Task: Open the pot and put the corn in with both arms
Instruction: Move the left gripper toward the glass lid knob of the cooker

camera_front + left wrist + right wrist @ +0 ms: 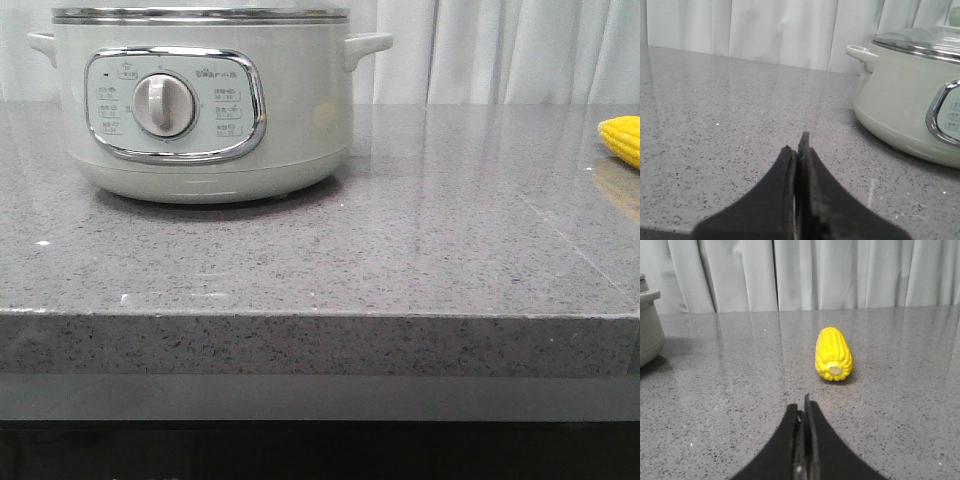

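The pale grey-green pot (205, 100) stands at the back left of the counter with its steel-rimmed lid (200, 14) on; the dial faces me. The left wrist view shows the pot (910, 100) and its glass lid (920, 40) off to one side of my left gripper (797, 145), which is shut and empty. The yellow corn (622, 140) lies at the right edge of the front view. In the right wrist view the corn (833, 353) lies on the counter ahead of my right gripper (802, 405), shut with nothing in it. Neither gripper shows in the front view.
A speckled grey stone counter (400, 250) carries everything, with its front edge (320, 315) near me. White curtains (815, 275) hang behind it. A pot handle (647, 296) shows at the edge of the right wrist view.
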`<state>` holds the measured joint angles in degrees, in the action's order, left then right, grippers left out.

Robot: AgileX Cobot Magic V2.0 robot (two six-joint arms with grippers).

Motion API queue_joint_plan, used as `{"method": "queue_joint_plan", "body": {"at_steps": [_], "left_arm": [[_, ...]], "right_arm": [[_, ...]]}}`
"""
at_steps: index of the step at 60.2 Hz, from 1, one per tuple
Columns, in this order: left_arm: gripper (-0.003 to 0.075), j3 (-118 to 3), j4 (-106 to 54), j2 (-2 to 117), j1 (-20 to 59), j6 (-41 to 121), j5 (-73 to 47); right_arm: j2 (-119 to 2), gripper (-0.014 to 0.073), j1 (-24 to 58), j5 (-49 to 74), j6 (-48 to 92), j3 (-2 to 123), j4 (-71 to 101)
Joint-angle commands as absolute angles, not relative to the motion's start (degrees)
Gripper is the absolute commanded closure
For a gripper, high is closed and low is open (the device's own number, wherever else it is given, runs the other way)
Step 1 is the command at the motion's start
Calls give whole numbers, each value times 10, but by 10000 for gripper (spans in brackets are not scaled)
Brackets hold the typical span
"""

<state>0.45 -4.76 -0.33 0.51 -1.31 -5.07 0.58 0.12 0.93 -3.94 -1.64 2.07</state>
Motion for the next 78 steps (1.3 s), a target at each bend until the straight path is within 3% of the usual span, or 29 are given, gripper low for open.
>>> {"method": "queue_joint_plan", "body": {"at_steps": [1,54,66,78], "left_arm": [[741,11,-52,-11,8,-14,0],[741,2,-52,-11,8,-14,26],[741,-86,-67,-9,8,-16,0],[741,-239,-58,40,8,-15,-100]], "right_arm": [[18,661,-3,-39,-38,-10,19],[18,661,-3,-59,-38,-3,19],[17,661,-3,-8,-38,78,19],[-24,661,-3,103,-36,221,19]]}}
